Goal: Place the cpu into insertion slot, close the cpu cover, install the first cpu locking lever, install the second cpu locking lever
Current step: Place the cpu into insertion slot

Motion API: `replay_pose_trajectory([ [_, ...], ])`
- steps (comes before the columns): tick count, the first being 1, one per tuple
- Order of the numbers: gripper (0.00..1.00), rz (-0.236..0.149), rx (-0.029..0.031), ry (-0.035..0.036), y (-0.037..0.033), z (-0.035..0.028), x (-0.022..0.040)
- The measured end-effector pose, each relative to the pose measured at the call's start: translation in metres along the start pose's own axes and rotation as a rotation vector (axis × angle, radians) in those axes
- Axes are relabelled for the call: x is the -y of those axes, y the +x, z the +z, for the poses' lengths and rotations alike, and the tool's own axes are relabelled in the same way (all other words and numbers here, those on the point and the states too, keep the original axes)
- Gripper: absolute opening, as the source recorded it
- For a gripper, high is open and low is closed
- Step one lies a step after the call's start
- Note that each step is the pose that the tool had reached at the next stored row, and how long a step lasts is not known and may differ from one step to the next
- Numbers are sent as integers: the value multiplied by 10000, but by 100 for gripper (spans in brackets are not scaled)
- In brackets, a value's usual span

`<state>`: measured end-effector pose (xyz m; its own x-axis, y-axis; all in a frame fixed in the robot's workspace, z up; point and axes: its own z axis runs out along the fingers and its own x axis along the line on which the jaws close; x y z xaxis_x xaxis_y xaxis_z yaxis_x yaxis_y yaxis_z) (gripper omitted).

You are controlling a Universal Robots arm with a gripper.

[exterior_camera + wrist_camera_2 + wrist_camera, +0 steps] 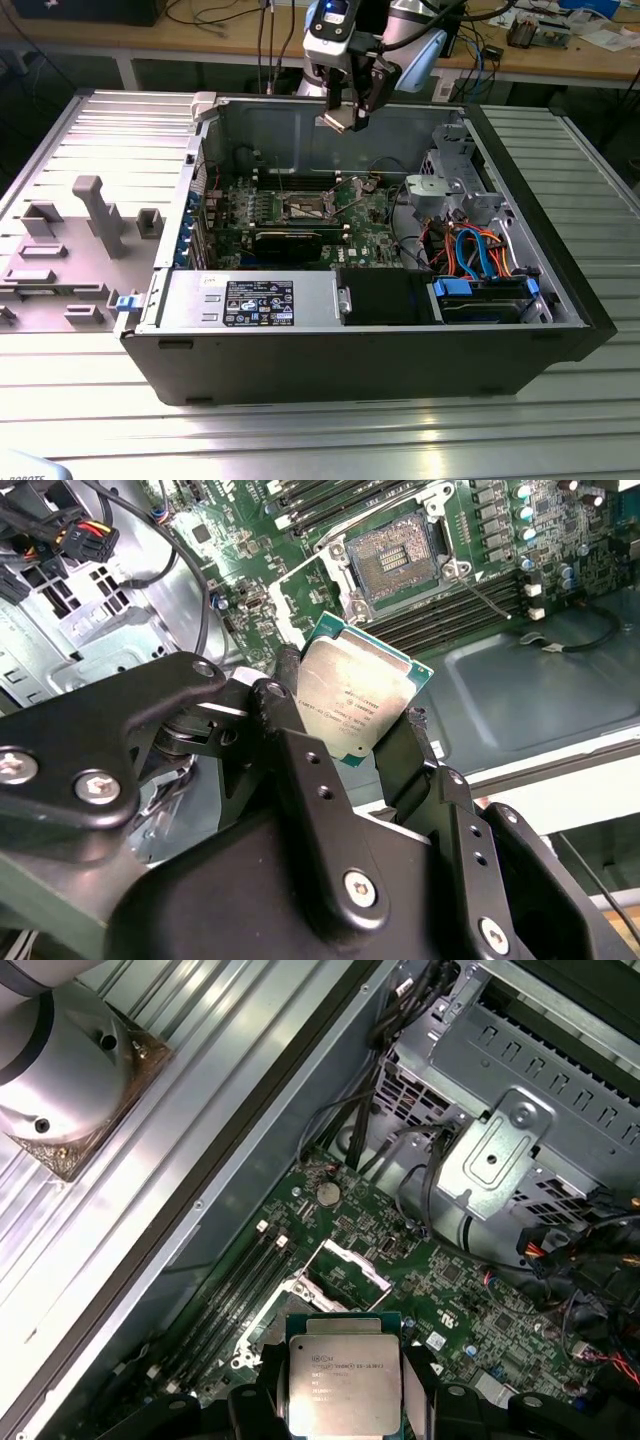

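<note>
Two fingers (pixel 290 715) of the gripper (pixel 345 116) pinch the chip (pixel 357 702) by opposite edges, so its metal top faces my wrist cameras and nothing presses on its flat faces. I have it hanging high over the open computer case (pixel 360 355), near the back wall and well apart from the green board (pixel 372 215) lying flat on the case floor. Held this way, the chip looks tilted in the second wrist view. The socket (pixel 390 552) lies beyond it, bare and showing its grid of contacts. From that I judge the cover (pixel 352 1263) is swung up out of the way, which leaves the socket open from above. One thin wire lever (pixel 483 592) juts loose beside the socket, so nothing is clamped. The chip is not yet seated. The case itself rests on the ribbed metal surface (pixel 300 440).
</note>
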<state>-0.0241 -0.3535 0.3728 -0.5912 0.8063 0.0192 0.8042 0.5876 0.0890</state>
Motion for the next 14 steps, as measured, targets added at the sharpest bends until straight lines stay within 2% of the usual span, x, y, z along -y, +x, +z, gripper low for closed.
replay_pose_trajectory([
  [7,54,704,62,-13,0,3,0],
  [14,54,747,67,-14,0,3,0],
])
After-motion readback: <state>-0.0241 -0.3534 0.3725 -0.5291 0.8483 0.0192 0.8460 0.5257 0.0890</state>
